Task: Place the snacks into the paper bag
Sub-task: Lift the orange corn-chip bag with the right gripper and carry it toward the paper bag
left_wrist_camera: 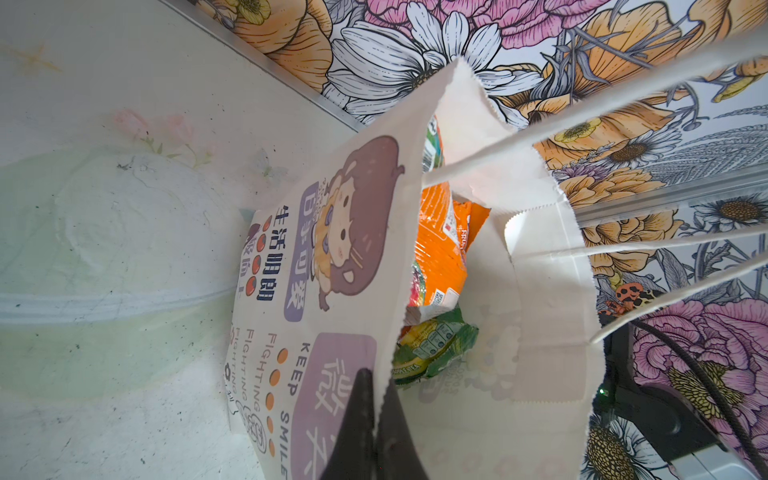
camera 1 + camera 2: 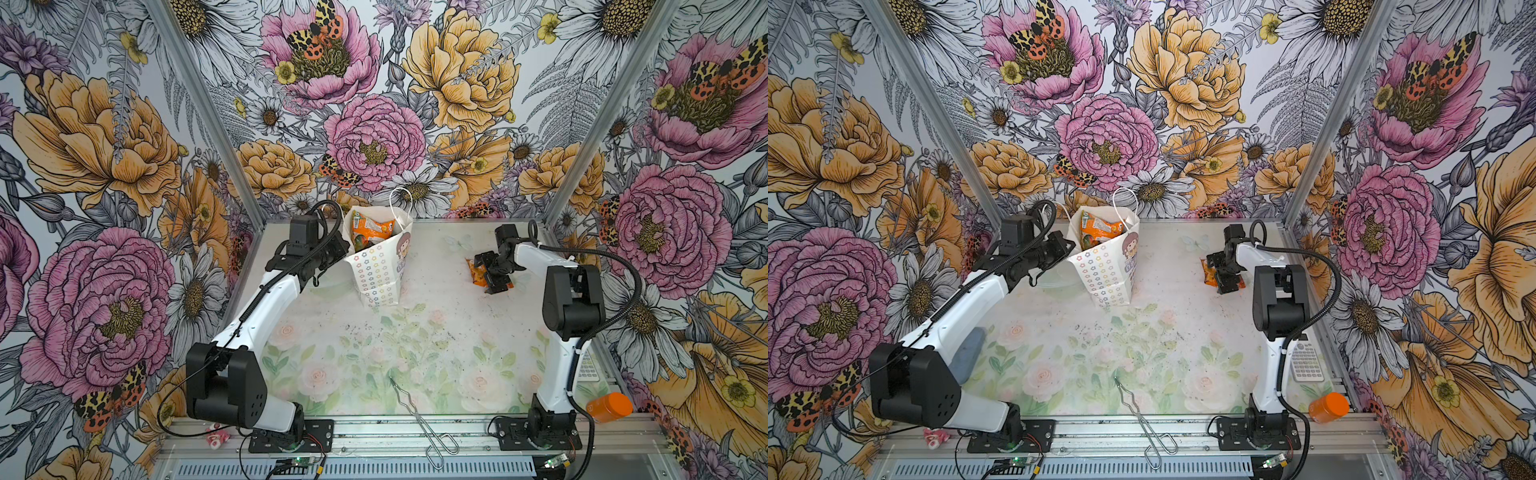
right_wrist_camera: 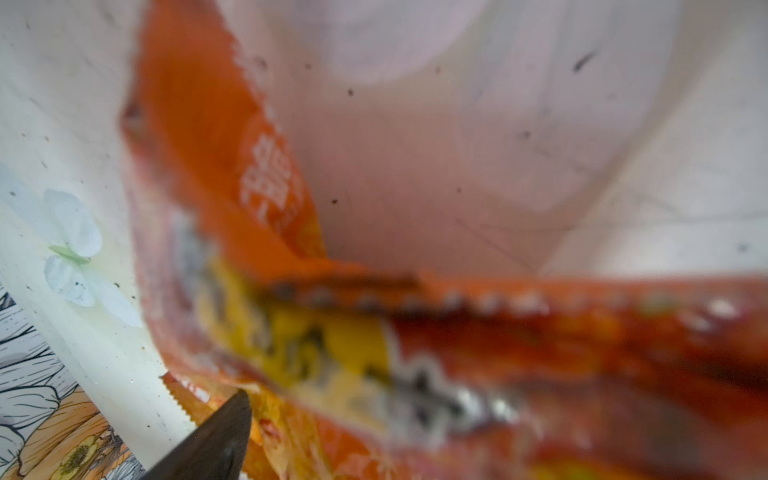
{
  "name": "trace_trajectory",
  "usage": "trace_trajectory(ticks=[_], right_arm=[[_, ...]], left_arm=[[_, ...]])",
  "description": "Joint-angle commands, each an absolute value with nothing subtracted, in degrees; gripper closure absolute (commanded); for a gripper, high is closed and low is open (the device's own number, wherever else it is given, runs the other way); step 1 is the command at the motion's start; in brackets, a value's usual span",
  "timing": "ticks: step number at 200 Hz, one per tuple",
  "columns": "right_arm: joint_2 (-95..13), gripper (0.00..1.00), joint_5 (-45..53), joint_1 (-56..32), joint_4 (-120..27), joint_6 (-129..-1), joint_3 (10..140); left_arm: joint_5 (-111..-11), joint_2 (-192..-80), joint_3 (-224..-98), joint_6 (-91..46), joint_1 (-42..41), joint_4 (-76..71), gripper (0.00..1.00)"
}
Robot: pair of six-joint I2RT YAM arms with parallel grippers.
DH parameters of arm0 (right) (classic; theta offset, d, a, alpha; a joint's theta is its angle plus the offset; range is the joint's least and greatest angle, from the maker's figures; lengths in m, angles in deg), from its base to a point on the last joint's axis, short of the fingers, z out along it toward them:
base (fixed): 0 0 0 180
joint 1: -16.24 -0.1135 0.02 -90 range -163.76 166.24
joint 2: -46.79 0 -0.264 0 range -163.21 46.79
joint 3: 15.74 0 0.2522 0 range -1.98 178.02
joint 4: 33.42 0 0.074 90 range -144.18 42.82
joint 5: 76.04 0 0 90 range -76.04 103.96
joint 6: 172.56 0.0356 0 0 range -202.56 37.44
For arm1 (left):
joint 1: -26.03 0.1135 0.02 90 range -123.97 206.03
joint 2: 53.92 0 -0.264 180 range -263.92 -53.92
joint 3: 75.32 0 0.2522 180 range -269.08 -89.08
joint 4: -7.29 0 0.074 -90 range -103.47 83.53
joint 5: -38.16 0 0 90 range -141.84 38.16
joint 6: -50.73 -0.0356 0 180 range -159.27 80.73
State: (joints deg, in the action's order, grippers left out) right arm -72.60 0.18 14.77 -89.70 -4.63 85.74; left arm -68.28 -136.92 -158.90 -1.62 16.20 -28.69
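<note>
left pincer point(image 1: 377, 382) pinches paper bag point(image 1: 291, 332) | orange packet point(image 3: 291, 340) blurred | right pincer point(image 2: 490, 274) grip unclear

White paper bag point(image 2: 376, 272) with coloured flower outlines; orange packet point(image 2: 474, 272); rose-printed table point(image 2: 415, 353).

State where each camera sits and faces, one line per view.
Both top views: high in front, looking down across the table; left arm, right arm, left hand, right hand show.
Left wrist: beside the paper bag, facing its mouth; left hand pinches its rim.
Right wrist: close over the orange packet on the table; one fingertip shows.
Shared: top and left-wrist views show the paper bag.
</note>
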Motion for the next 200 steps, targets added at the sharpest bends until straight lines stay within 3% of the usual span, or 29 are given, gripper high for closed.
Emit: trace_trajectory(ticks=[1, 93, 200], right_arm=[[-75.9, 0.15, 2.6, 14.7, -90.1, -8.1, 85.0], [-72.9, 0.53, 7.1, 14.7, -90.1, -12.9, 85.3], [-65.3, 0.69, 11.6, 13.3, -89.2, -33.7, 91.9]], left_arm=[[-69.5, -136.0, -158.4, -0.8, 17.1, -26.8, 1.0], [-69.5, -135.9, -158.4, -0.8, 17.1, -26.8, 1.0], [-69.6, -135.5, -158.6, -0.8, 16.9, -26.8, 1.0]])
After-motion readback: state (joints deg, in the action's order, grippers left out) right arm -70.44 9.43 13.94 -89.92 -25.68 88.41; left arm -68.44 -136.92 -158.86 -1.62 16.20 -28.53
